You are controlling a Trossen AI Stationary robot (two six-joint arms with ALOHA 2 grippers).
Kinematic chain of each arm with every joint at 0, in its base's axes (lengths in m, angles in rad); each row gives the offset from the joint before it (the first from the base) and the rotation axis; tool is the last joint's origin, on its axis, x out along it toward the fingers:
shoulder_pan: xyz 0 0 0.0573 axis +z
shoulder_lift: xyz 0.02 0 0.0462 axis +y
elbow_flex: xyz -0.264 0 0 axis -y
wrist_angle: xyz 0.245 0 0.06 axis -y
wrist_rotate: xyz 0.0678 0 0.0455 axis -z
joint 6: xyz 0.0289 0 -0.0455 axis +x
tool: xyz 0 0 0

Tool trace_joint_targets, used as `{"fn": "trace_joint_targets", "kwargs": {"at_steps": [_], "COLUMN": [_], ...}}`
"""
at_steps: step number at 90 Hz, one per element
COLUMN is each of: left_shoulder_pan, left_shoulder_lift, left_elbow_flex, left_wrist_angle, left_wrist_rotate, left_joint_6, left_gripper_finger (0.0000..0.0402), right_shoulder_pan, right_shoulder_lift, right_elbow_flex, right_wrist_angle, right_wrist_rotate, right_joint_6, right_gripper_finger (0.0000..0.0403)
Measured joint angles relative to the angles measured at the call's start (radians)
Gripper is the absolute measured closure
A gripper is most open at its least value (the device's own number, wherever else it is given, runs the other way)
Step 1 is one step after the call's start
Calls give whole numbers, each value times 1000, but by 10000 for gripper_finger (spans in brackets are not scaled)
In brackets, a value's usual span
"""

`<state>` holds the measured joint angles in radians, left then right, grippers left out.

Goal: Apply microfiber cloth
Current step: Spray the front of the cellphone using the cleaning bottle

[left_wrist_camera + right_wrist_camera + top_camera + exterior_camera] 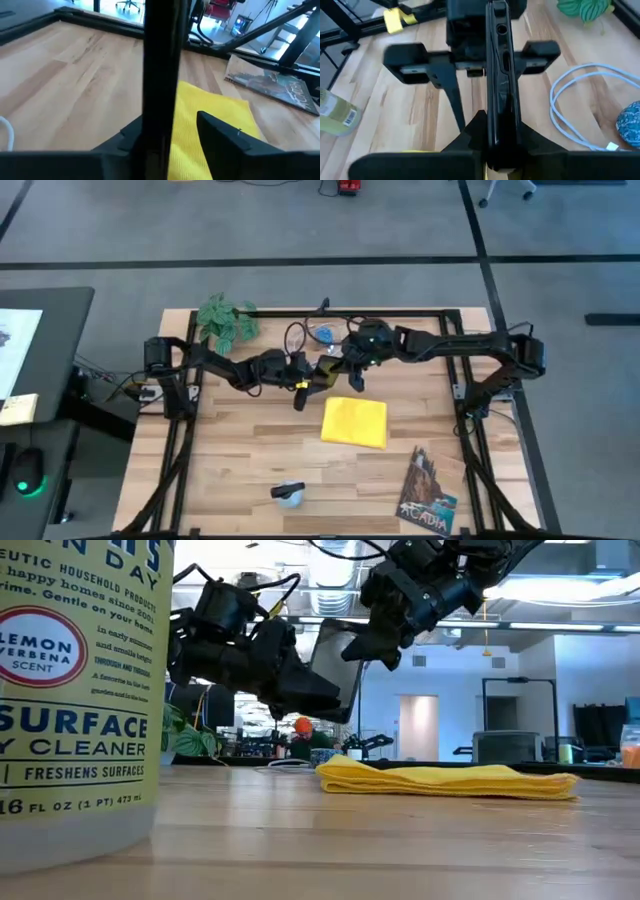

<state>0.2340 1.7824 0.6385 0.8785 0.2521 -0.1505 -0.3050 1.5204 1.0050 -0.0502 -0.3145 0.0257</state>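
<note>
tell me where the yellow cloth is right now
In the high view the microfiber cloth lies flat near the table's centre, just below both grippers, with the booklet toward the front right.

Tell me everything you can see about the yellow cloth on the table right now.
The microfiber cloth is bright yellow, plain, soft-looking fabric. From above it is a rough rectangle; the low view shows it folded into flat layers with slightly wavy edges. It lies on the wooden table near the middle, just below where the left gripper and right gripper hold a black smartphone in the air. Nothing grips or touches the cloth. The illustrated booklet lies apart from it.
</note>
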Motion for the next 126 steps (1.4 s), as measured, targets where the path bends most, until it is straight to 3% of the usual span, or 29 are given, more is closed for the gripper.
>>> {"fn": "trace_joint_targets", "kwargs": {"at_steps": [38, 56, 67, 90, 99, 109, 126], "left_shoulder_pan": [-2, -9, -20, -20, -15, -14, -29], "left_shoulder_lift": [0, 0, -1, 0, -9, -40, -116], "left_elbow_flex": [-1, -2, 0, -19, -53, -106, -185], "left_wrist_angle": [5, -3, -40, -156, -150, -114, -84], "left_wrist_rotate": [-17, -21, -58, -183, -208, -236, -249], "left_joint_6": [-5, -25, -47, -78, -92, -102, -134], "left_gripper_finger": [385, 392, 393, 393, 393, 393, 394], "right_shoulder_pan": [6, 6, -3, -20, 43, 173, 496], "right_shoulder_lift": [-5, -6, -5, -60, -104, -174, -280], "right_elbow_flex": [3, 3, 4, 85, 80, 14, -153], "right_wrist_angle": [-36, -43, -71, -463, -558, -550, -223], "right_wrist_rotate": [-13, -8, 12, 165, 166, 174, 342], "right_joint_6": [8, 7, -34, -171, -142, -63, 233], "right_gripper_finger": [383, 371, 337, 199, 161, 150, 153]}}
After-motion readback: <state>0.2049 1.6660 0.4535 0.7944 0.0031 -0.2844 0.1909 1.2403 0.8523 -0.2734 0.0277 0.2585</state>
